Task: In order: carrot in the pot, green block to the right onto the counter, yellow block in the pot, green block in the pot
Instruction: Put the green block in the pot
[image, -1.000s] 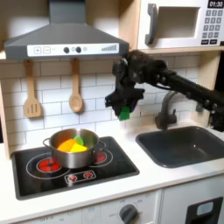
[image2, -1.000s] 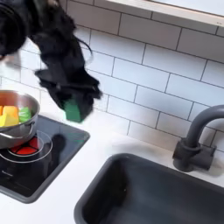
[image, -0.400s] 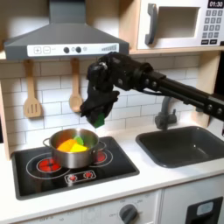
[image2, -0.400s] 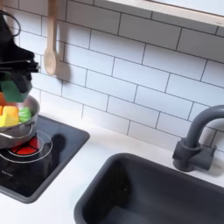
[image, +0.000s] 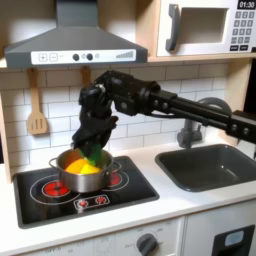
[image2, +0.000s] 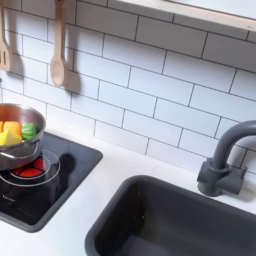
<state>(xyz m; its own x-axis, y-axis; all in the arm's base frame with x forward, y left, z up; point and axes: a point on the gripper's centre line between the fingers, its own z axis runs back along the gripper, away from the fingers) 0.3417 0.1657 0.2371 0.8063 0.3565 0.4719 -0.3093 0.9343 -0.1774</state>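
gripper (image: 91, 150): low over the pot (image: 80, 176) in the first exterior view, arm reaching in from that view's right; fingers a dark blur, but closed on the green block.
green block (image2: 28, 130): we see another green thing inside the pot (image2: 22, 150) in the second exterior view, beside the yellow block (image2: 11, 132); in the first exterior view a green patch sits right under the fingertips.
key relation: block is held in the fingers, over the pot; we judge only a release into the pot remains.
carrot: orange-yellow mass in the pot; we cannot separate it from the yellow block.
view difference: first exterior view gives arm over pot; second exterior view gives pot contents unobstructed.
counter (image2: 120, 175): bare between stovetop (image2: 40, 185) and sink (image2: 180, 215).
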